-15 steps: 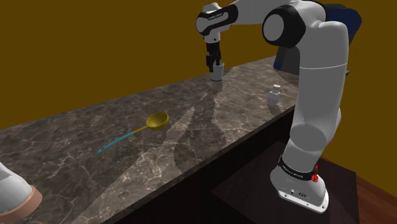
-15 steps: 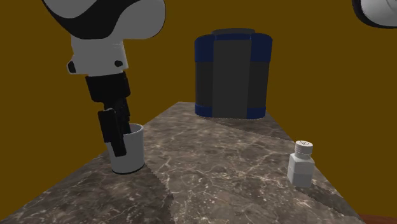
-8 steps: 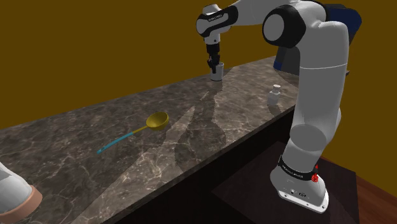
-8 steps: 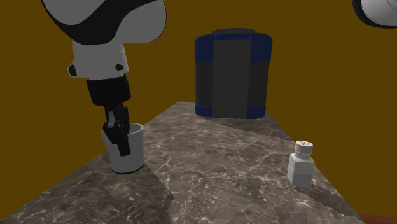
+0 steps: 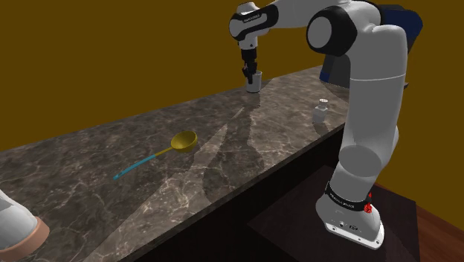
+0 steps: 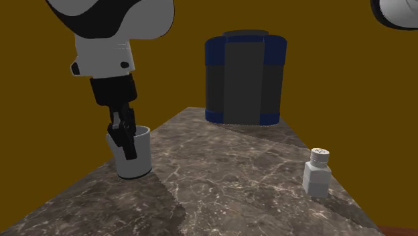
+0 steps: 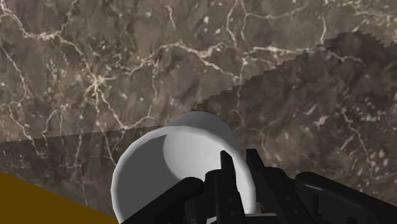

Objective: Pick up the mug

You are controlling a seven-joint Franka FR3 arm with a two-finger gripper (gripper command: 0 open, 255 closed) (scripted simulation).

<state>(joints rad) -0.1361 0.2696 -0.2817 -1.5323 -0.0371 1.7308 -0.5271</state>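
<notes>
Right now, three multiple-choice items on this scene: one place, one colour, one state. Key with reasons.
1. The salt shaker stands, in the second exterior view:
A. right of the white mug, apart from it
B. inside the mug
C. left of the mug, touching it
2. The spoon's bowl is:
A. red
B. yellow
C. black
3. The gripper is:
A. open above the mug
B. shut on nothing
C. shut on the mug's wall
Key: A, bare marble counter lies between them; B, yellow bowl, blue handle; C, one finger inside the rim, one outside.
</notes>
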